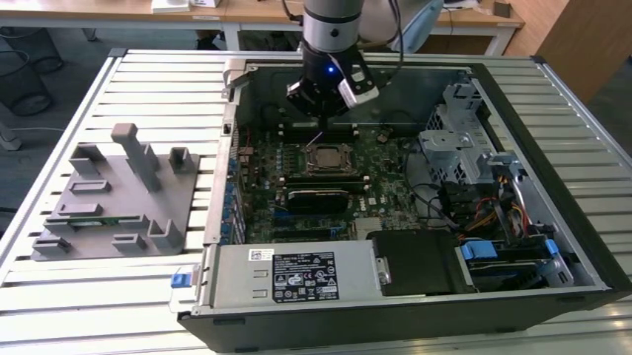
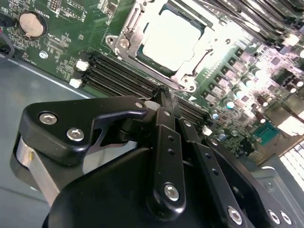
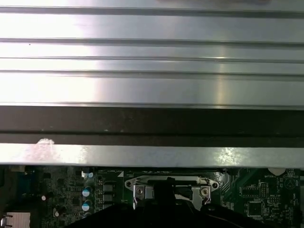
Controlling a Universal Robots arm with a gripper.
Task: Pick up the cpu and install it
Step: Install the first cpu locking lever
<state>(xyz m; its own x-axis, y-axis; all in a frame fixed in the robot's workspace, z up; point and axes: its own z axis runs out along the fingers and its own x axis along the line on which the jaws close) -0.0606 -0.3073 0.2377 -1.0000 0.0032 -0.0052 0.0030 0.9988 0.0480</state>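
Sitting already in the motherboard's socket [image 1: 327, 157], the cpu [image 2: 170, 39] looks placed though the retention frame [image 2: 190, 71] seems unlatched, while the hand [image 2: 164, 95] hovers just above the socket, fingers pressed together and holding nothing.

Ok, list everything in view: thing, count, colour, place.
computer case: one, black, lying open on the slatted table.
motherboard: one, green, inside the case.
cpu: one, silver-grey, seated in the socket on the motherboard.
power supply: one, grey, at the case's near edge.
fixture block: one, grey, on the table at the exterior view's left.
end effector: one, black, above the motherboard beside the socket, holding nothing.
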